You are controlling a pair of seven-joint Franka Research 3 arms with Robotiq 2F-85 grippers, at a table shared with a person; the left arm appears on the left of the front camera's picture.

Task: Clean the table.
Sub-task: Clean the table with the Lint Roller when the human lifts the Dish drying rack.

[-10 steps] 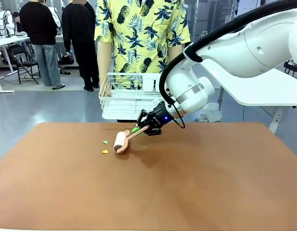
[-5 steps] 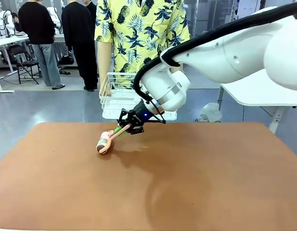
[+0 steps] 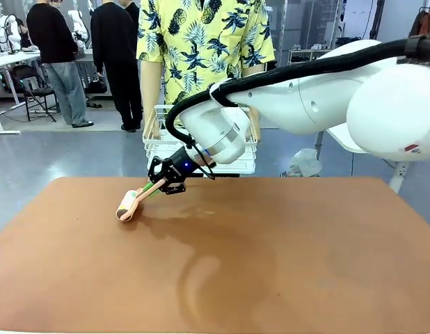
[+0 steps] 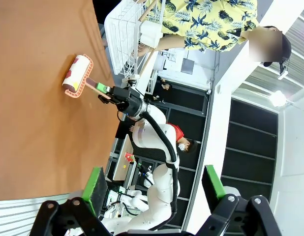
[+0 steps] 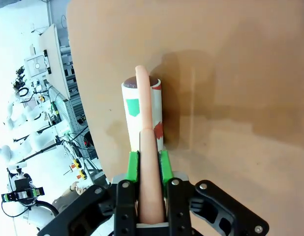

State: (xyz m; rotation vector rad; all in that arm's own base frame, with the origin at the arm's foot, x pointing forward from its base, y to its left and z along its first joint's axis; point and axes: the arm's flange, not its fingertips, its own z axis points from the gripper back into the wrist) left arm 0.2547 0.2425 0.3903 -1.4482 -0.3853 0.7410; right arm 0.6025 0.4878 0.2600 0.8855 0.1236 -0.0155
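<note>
Grip first: my right gripper (image 5: 148, 160) is clenched on the roller's pink handle, green pads pinching it from both sides. The roller (image 3: 127, 205) lies left of centre in the front view, its drum touching the table (image 3: 284, 271), with green and red scraps stuck to it. To do this stroke well, I'd press evenly, hold the drum flat and roll straight. The table fills the lower frame: reddish-brown, matte, smooth.

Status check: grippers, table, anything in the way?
Right gripper shut on lint roller handle, roller head on the table. Left gripper open, holding nothing. Coloured scraps stuck to the roller; no obstacle near it.
</note>
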